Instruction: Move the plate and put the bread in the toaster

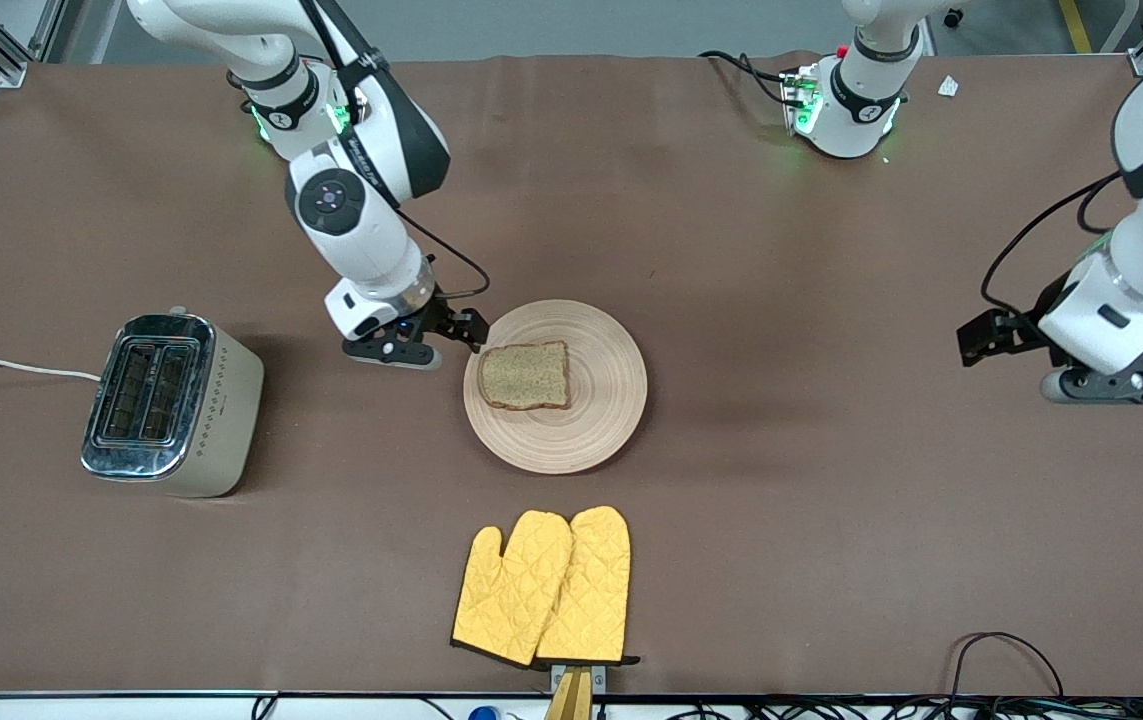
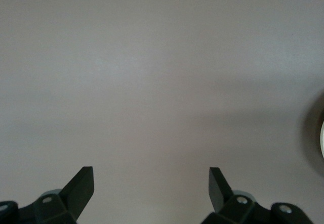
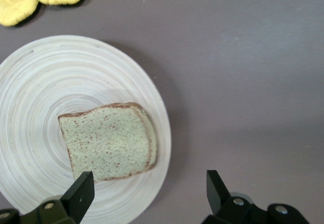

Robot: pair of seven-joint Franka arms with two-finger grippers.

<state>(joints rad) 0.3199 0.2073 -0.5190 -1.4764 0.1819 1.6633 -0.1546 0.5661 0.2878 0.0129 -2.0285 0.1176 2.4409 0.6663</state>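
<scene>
Bread (image 1: 525, 375) on the plate (image 1: 601, 420), mid-table, with our right gripper (image 1: 451, 335) at the plate's 10 o'clock edge.

We have the right gripper's fingers spread wide, holding nothing, one finger over the plate rim by the slice's corner and the other over bare table. To do this well, we should first centre over the slice, then pinch it across its crust edges so the soft, speckled crumb does not tear. The plate is round, shallow, pale wood with ring grooves. The toaster (image 1: 171, 405), boxy, cream-sided and chrome-topped with two slots, stands at 9 o'clock from the plate. Yellow quilted mitts (image 1: 546, 585) lie at its 6 o'clock. Our left gripper (image 2: 152, 191) is moving, spread and empty over bare table, at 3 o'clock.
</scene>
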